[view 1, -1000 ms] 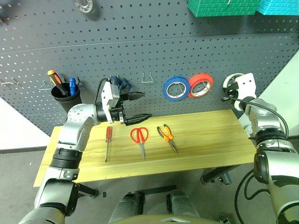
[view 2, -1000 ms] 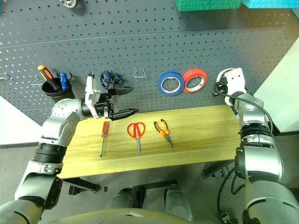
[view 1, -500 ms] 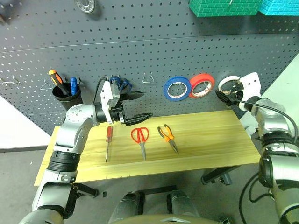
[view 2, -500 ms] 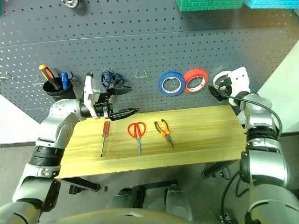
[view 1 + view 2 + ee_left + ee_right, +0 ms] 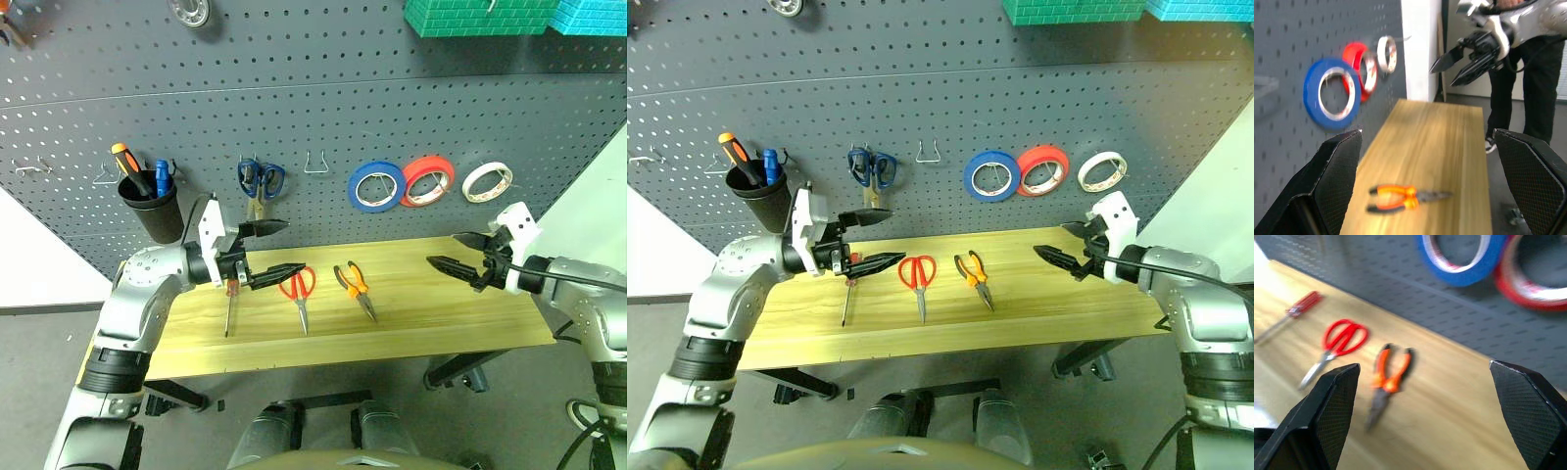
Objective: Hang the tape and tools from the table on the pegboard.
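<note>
the whitish tape roll [image 5: 487, 182] hung on the pegboard [image 5: 323, 117], right of centre. the red-handled scissors [image 5: 298, 289], pliers [image 5: 353, 287] and red screwdriver [image 5: 229, 299], its handle apparently partly hidden, lay mid-frame on the wooden surface [image 5: 441, 313]. the left gripper [image 5: 275, 251] and right gripper [image 5: 453, 252] hovered released, empty.

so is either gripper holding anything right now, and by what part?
Nothing held. Left gripper and right gripper are both open and empty above the table. The tape hangs on the pegboard.
</note>
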You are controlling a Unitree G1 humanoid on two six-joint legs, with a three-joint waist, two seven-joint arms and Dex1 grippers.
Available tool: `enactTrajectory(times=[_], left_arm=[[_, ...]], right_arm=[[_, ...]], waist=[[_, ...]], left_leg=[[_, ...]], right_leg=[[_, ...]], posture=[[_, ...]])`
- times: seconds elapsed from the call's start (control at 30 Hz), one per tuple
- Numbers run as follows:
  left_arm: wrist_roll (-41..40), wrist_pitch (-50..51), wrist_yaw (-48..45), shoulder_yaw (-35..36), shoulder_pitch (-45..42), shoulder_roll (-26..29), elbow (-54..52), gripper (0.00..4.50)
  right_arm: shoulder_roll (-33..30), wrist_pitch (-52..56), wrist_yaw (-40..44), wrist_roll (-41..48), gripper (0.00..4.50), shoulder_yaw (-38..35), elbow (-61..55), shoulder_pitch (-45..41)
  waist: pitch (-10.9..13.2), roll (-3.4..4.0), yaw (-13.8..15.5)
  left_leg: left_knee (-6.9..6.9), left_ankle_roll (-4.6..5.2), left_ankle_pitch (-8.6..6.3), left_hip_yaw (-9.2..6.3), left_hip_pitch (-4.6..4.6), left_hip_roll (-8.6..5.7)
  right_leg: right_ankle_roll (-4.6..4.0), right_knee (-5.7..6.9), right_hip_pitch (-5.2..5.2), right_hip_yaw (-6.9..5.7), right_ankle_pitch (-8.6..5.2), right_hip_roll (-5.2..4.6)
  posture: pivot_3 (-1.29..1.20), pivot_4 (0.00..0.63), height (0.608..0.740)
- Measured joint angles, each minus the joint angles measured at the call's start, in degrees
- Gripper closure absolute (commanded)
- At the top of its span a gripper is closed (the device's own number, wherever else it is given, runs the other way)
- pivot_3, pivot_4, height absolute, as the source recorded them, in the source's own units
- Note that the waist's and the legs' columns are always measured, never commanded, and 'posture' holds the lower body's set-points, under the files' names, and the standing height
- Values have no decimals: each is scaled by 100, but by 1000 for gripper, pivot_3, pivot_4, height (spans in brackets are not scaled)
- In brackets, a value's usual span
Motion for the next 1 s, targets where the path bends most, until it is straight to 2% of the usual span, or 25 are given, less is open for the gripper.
enactTrajectory(times=[0.23,0.43,0.6,0.7,1.0], left_arm=[[242,-538,-8,37,555,59,249,0],[536,-1278,-70,44,624,74,935,0],[720,-1672,-79,36,573,43,1383,0],[807,-1751,-105,5,544,45,1536,0],[1090,-1899,-240,-189,443,50,1726,0]], right_arm=[[309,324,-268,-227,57,892,-101,-231],[524,333,-370,-670,57,1558,663,-895],[1336,177,-1068,-1151,57,1670,2158,-1719],[1663,118,-1165,-1263,57,1685,2733,-1989],[1851,392,-1033,-1447,57,1899,2964,-2261]], waist=[[15,-10,35],[66,-35,165],[179,-56,171],[253,-53,180],[588,-62,171]], left_leg=[[-17,-1,-1,1,-5,1],[-28,0,-1,2,-11,4],[-30,14,8,1,-58,5],[-30,17,10,1,-89,4],[-42,19,8,0,-101,5]], right_leg=[[-7,-11,-7,0,-4,-7],[-18,-15,-21,-1,-10,-7],[-19,-14,-73,-2,-9,-5],[2,-8,-103,-3,4,-5],[1,-6,-119,-4,4,-8]], posture=[[-15,128,740],[9,170,740],[36,216,740],[47,236,740],[74,313,740]])
